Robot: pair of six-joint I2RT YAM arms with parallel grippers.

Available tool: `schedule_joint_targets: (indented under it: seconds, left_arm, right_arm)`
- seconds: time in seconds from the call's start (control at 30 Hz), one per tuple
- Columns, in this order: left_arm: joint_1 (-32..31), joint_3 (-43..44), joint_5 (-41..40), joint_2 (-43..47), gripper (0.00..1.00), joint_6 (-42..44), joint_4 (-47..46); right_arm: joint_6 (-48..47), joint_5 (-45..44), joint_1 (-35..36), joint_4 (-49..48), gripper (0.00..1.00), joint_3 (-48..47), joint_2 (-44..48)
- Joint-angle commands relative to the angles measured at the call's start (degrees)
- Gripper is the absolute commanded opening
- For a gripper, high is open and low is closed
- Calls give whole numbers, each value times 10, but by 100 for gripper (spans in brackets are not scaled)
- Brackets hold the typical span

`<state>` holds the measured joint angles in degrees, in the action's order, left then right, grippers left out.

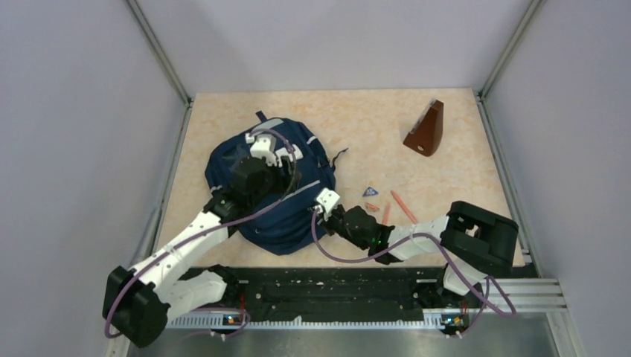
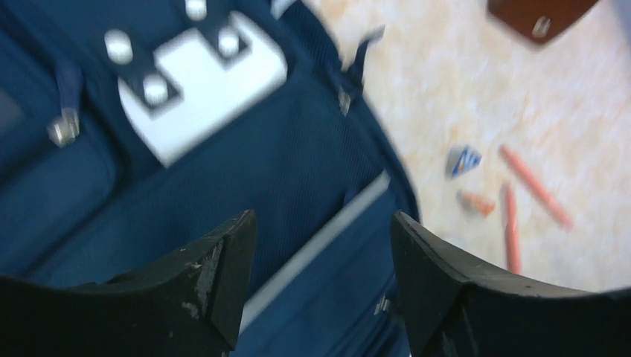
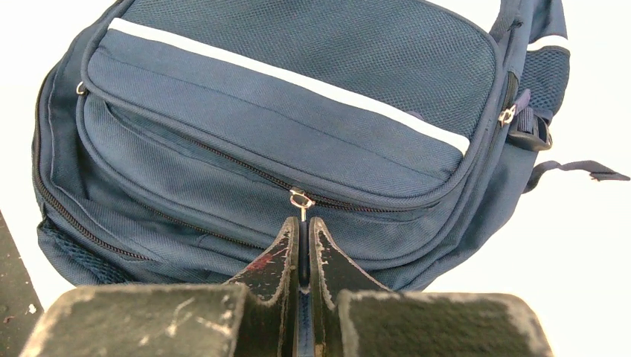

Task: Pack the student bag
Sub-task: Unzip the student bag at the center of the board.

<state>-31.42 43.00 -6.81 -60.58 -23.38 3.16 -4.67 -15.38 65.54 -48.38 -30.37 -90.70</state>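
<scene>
- The bag is the only container. It lies flat on the left half of the desk, about midway between the near and far edges, with its front pockets facing up.
- What it holds cannot be seen, as the fabric covers the inside from every view.
- The bag is navy fabric with a mesh-textured upper panel and a pale stripe running across the front. Below the stripe is a curved front pocket, and a longer zip runs round the outer edge.
- A strap end trails from the bag's side onto the desk.
- The right pincer is pressed shut at the bag's near right edge. It pinches the zip pull that hangs from the front pocket's slider ring.
- The left pincer is over the top of the bag, toward its far side. Its fingers stand well apart with nothing between them, and the stripe and navy cloth lie below the gap.
- Beside the bag's right edge, loose on the desk, lie two orange sticks, a short orange piece and a small blue triangle.
- A brown wedge stands near the far right corner, well apart from the rest.
</scene>
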Motion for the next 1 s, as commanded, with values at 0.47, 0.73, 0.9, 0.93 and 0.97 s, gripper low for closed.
schedule_joint_targets:
  seconds: [0.47, 0.73, 0.9, 0.93, 0.97]
  left_arm:
    - [-110, -79, -43, 70, 71, -11, 208]
    - [-140, -36, -137, 7, 71, 26, 199]
    - [-140, -33, -141, -13, 60, 38, 203]
    - [-140, -33, -138, -18, 51, 38, 203]
    - [-140, -30, -134, -22, 40, 38, 202]
  right_arm:
    - [42, 51, -34, -10, 0, 4, 29]
    - [42, 55, -34, -5, 0, 8, 38]
    - [38, 52, -36, -5, 0, 13, 46]
    - [37, 53, -36, -4, 0, 13, 45]
    - [37, 54, -37, -4, 0, 12, 46]
